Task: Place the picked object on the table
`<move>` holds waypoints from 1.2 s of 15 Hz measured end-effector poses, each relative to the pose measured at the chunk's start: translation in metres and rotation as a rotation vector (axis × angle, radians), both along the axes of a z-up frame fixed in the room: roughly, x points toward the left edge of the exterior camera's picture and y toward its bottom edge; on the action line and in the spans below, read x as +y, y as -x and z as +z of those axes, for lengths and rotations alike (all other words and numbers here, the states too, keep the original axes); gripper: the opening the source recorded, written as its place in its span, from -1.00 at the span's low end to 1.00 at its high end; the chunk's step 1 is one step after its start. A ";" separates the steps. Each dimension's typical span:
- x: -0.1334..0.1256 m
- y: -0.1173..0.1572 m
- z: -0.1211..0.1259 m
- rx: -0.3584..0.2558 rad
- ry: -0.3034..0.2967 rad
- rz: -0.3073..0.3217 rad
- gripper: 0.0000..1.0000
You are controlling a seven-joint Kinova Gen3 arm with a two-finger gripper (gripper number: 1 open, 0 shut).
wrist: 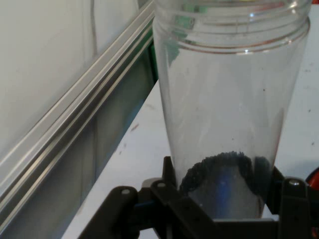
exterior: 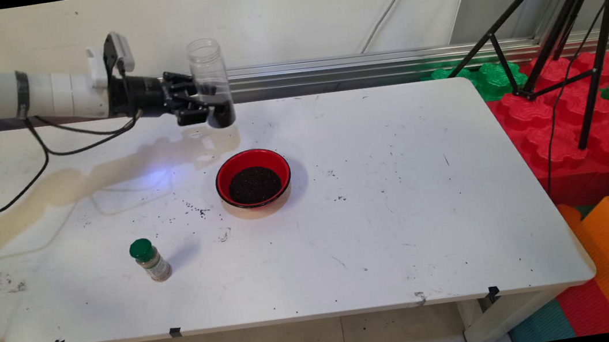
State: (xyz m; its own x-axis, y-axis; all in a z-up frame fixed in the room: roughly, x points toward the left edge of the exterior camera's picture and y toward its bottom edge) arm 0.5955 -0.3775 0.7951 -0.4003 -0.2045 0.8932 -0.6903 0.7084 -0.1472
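My gripper (exterior: 210, 106) is shut on a clear plastic jar (exterior: 209, 75), held upright above the table's far side with its open mouth up. In the hand view the clear plastic jar (wrist: 227, 114) stands between my fingers (wrist: 172, 199), with a little dark grain left at its bottom. A red bowl (exterior: 253, 178) with a black rim sits on the table just below and to the right of the jar, holding a heap of dark grains. A small spice bottle (exterior: 150, 260) with a green cap stands nearer the front left.
Dark grains (exterior: 196, 209) lie scattered on the white table (exterior: 404, 228) left of the bowl. A black tripod (exterior: 566, 34) stands over red and green foam blocks (exterior: 560, 122) off the table's right end. An aluminium rail (exterior: 355, 66) runs along the wall.
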 end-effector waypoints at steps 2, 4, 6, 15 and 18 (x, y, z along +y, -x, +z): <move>0.006 -0.014 -0.011 -0.003 -0.008 0.023 -1.00; 0.010 -0.023 -0.019 -0.006 -0.012 0.036 -1.00; 0.014 -0.032 -0.029 -0.008 -0.018 0.049 -1.00; 0.030 -0.051 -0.069 -0.003 -0.040 0.072 -1.00; 0.034 -0.053 -0.079 -0.005 -0.046 0.073 -1.00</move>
